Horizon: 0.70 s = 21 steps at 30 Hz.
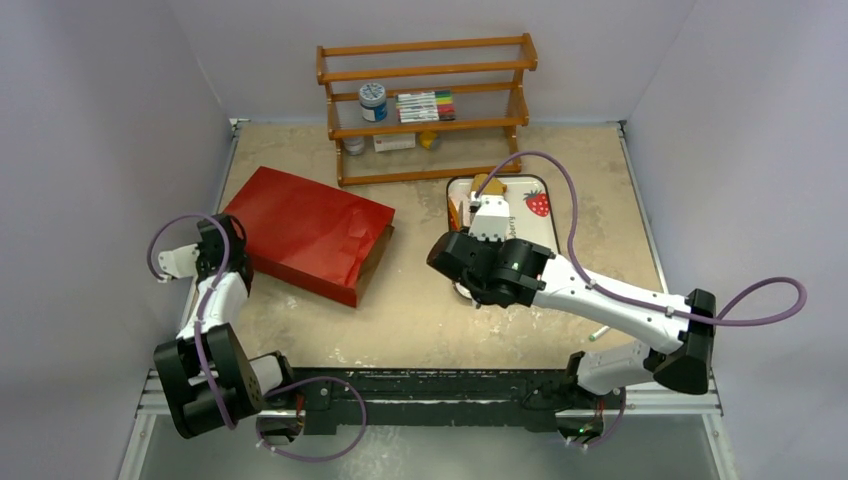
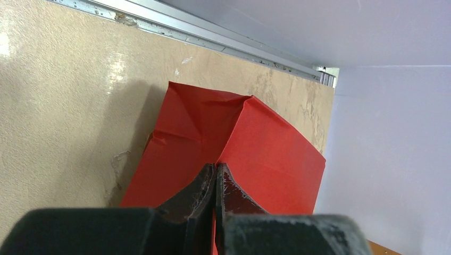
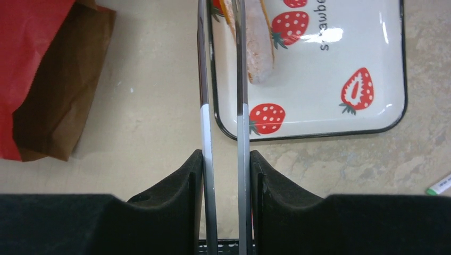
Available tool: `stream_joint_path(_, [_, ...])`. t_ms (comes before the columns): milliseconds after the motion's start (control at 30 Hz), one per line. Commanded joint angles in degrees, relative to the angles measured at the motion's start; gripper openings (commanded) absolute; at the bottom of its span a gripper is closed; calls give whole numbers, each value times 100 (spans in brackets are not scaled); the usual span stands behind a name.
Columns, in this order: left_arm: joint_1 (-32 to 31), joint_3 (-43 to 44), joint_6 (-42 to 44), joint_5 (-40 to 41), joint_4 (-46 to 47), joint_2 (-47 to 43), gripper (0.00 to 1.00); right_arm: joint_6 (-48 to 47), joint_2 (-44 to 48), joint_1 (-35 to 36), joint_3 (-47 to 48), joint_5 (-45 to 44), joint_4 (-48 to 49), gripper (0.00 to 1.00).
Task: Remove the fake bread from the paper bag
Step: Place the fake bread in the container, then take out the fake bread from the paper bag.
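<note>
Red glossy paper fills the middle of the left wrist view. The paper bag [image 2: 255, 143] lies on its side on the surface [image 2: 64, 106], and my left tool [image 2: 215, 178] is fully closed, pinching a raised fold of the bag at its fingertips. Ahead of that tool the surface ends at a metal rail [image 2: 213, 40], and a wall [image 2: 383, 149] stands close on its right, so there is little room there.

In the right wrist view, my right tool [image 3: 226, 159] is clamped on a pair of metal tongs [image 3: 205, 122], whose blades stand a narrow gap apart. They reach ahead over the near left corner of the strawberry tray [image 3: 319, 132]. The fake bread [image 3: 259, 48] lies on the tray against the right-hand blade. The tips run out of frame, so I cannot tell whether they clasp it. Ahead and left of the tool, the bag's brown mouth gapes with nothing showing inside, though its depth is hidden. I judge this piece is still to go in. What remains is gripping the bread with the tongs and carrying it into the bag.

From the top view, bare surface lies between bag and tray, to the left of the right tool, and that is my best lane to the bag. A wooden rack [image 1: 425, 100] stands just beyond the tray, so I would not push forward.
</note>
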<state>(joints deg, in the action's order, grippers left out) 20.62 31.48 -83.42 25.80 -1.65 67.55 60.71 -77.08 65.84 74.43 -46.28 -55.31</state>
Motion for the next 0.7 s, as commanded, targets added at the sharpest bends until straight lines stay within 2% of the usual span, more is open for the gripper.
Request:
stream_joint_path(0, [56, 42, 104, 22, 154, -160, 0, -1142, 237, -45, -15, 202, 1215, 33])
stream_joint_path(233, [123, 30, 673, -446, 751, 29, 0, -2223, -275, -45, -322, 1181, 2548, 30])
stream_joint_path(667, [302, -250, 901, -633, 936, -143, 0, -2795, -704, 218, -829, 2375, 3770, 27])
